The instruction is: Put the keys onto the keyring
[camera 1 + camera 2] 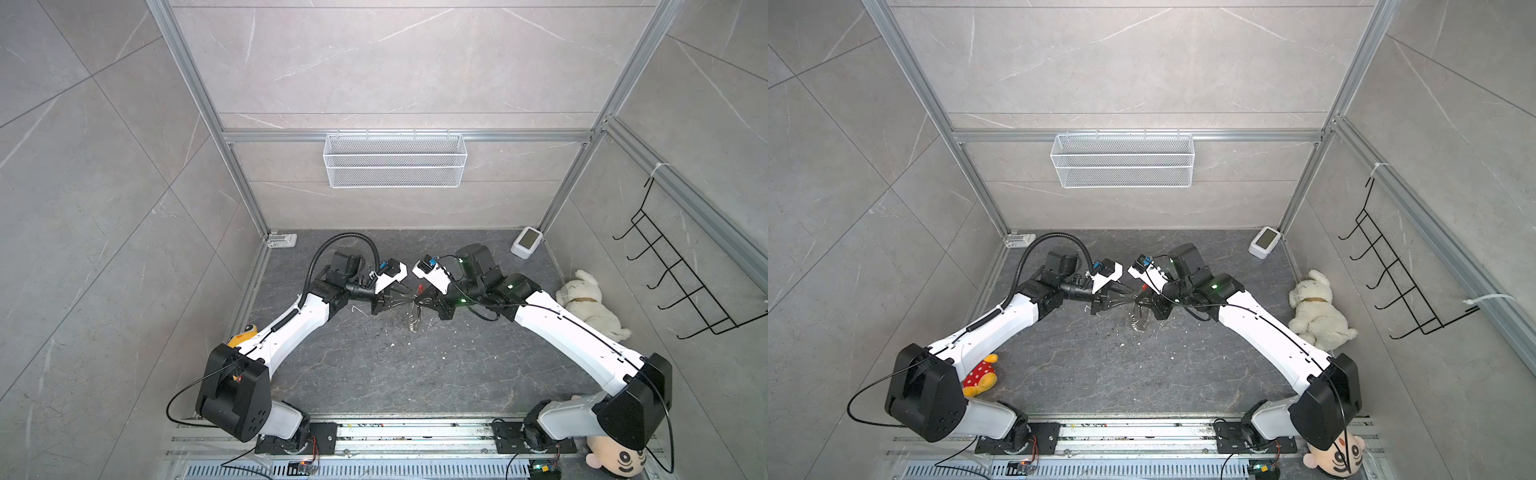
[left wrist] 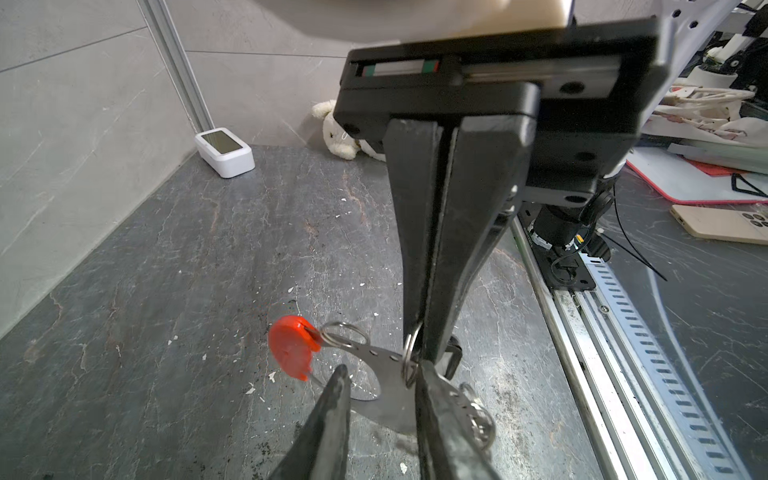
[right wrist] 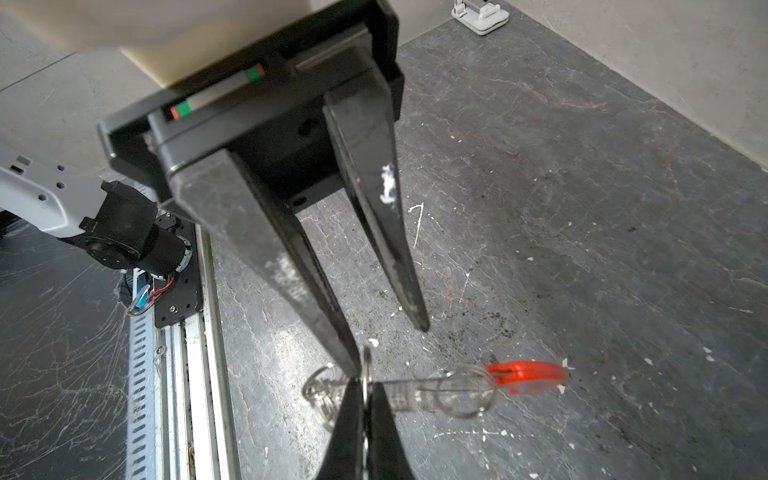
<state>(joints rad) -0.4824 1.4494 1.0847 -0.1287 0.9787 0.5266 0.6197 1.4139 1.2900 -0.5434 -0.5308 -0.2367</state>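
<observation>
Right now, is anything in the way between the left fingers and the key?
Nothing visible. The left gripper has its fingers open on either side of the flat silver key. The right gripper, shut on the ring threaded through the key, sits close beside one left finger, so clearance looks tight.

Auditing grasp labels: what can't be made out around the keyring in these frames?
Both top views: keyring too small to read its pieces.
Left wrist view: right gripper hides most of a black piece; left gripper fingers cover edges of the metal plate.
Right wrist view: rings blurred; left fingertip contact unclear.
</observation>
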